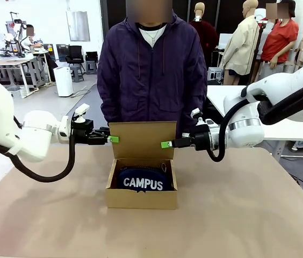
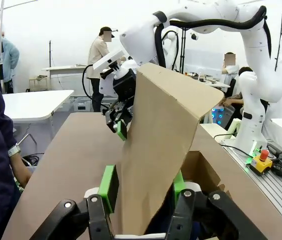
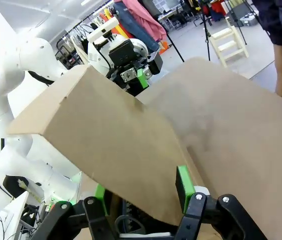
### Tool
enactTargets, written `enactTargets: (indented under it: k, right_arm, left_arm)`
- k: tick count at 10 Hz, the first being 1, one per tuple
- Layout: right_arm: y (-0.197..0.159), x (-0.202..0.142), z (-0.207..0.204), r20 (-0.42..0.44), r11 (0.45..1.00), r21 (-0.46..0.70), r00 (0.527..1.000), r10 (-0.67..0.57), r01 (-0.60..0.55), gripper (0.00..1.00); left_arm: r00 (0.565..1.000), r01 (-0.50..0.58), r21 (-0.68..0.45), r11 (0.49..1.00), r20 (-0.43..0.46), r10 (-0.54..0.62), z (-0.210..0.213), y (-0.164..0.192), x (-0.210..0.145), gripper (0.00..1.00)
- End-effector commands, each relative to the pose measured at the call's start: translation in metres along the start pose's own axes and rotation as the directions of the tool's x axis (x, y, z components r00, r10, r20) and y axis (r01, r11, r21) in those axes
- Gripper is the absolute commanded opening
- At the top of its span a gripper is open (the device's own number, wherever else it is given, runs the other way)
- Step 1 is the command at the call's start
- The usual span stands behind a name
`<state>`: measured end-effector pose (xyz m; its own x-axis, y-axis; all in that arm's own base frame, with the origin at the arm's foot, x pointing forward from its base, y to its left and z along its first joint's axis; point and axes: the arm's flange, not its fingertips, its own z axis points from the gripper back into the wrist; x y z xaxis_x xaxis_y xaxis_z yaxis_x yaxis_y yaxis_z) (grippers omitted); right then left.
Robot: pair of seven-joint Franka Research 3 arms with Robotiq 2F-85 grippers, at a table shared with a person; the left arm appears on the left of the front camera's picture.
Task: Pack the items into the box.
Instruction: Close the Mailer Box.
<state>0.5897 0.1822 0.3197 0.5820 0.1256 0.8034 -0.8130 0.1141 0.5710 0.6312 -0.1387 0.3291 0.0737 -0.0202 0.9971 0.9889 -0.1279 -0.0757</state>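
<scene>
Front view – box [image 1: 141, 198]: plain brown cardboard, set mid-worktop [image 1: 248, 215], lid [image 1: 142, 139] stood upright at the far side, person in a dark purple jacket [image 1: 151, 70] seen right behind it.
Front view – pouch [image 1: 143, 180]: navy w/ white "CAMPUS", lain inside the box, filling most of the opening.
Front view – left tool [image 1: 112, 139]: brought in from pic left, green pad seen at the lid's left edge, near its mid height.
Front view – right tool [image 1: 166, 144]: brought in from pic right, green pad seen at the lid's right edge, approx. level w/ the other.
Left wrist view – left tool [image 2: 143, 185]: lid [image 2: 161, 150] is passed between the two green pads; fingers set partly spread on either face of the card. Whether the card is actually pinched can't be told.
Left wrist view – right tool [image 2: 121, 125]: seen at the lid's far edge, green pad against the card.
Right wrist view – right tool [image 3: 143, 192]: lid [image 3: 111, 145] is straddled by the green pads, fingers partly spread; firm pinch or loose fit can't be told.
Right wrist view – left tool [image 3: 141, 75]: seen beyond the lid's far edge, green pad visible.
Right wrist view – box interior: dark contents glimpsed under the lid, too hidden to be named.
</scene>
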Motion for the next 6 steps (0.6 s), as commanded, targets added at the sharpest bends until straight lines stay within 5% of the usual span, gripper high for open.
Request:
enactTargets:
  k: [1,2,3,6]
  right_arm:
    - [0.001,0.006,0.0,0.004,1.0,0.007,1.0,-0.02,0.02,0.68]
    - [0.0,0.0,0.0,0.0,1.0,0.0,1.0,0.0,0.0,0.68]
    - [0.005,0.002,0.0,-0.021,0.996,-0.012,0.996,0.091,-0.091,0.68]
    - [0.019,-0.007,-0.001,-0.025,0.961,-0.031,0.962,0.273,-0.274,0.68]
  left_arm:
    - [1.0,0.002,-0.001,1.0,-0.001,-0.002,0.002,-0.001,0.003,0.55]
    - [1.0,0.0,0.0,1.0,0.0,0.0,0.0,0.0,0.0,0.55]
    - [0.986,0.169,-0.013,0.986,-0.008,-0.169,-0.002,-0.006,0.003,0.55]
    - [0.945,0.328,-0.063,0.942,0.026,-0.327,-0.001,-0.017,0.006,0.55]
